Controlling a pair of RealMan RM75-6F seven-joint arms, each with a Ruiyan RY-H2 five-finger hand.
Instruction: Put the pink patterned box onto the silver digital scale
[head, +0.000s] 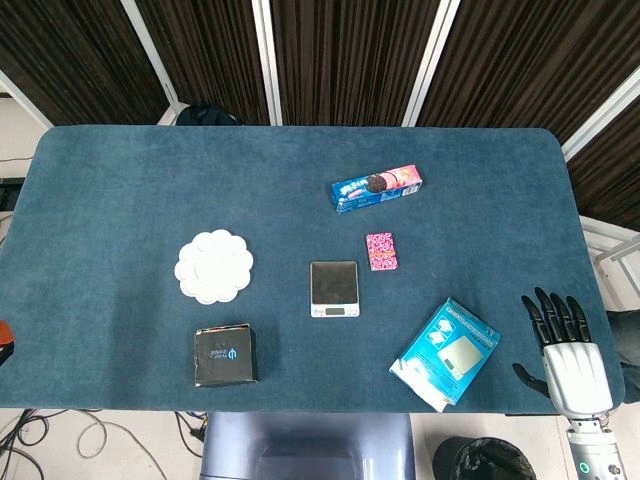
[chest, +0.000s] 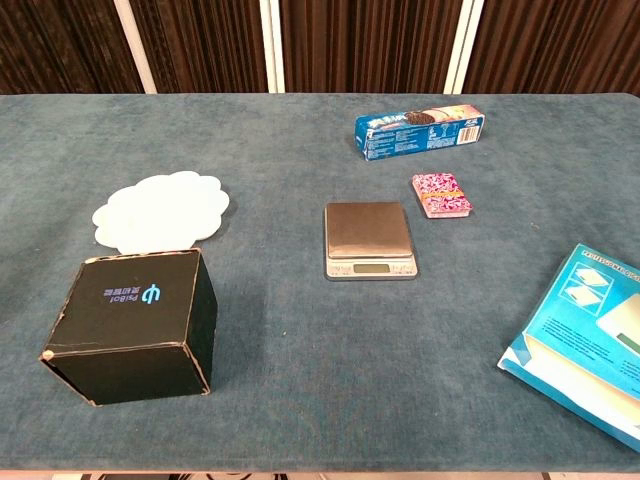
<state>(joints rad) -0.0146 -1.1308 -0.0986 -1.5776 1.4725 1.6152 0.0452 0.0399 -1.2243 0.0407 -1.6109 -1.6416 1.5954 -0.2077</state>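
The pink patterned box (head: 382, 250) lies flat on the blue table, also seen in the chest view as the pink patterned box (chest: 442, 194). Just to its left and a little nearer sits the silver digital scale (head: 334, 288), its bare platform showing on the scale (chest: 368, 238) in the chest view. My right hand (head: 566, 348) hovers near the table's near right corner, fingers spread and holding nothing, well away from the box. A bit of my left hand shows at the head view's left edge.
A blue cookie package (head: 377, 187) lies behind the pink box. A light-blue flat carton (head: 446, 352) sits near my right hand. A white flower-shaped plate (head: 214, 265) and a black cube box (head: 225, 354) stand on the left side.
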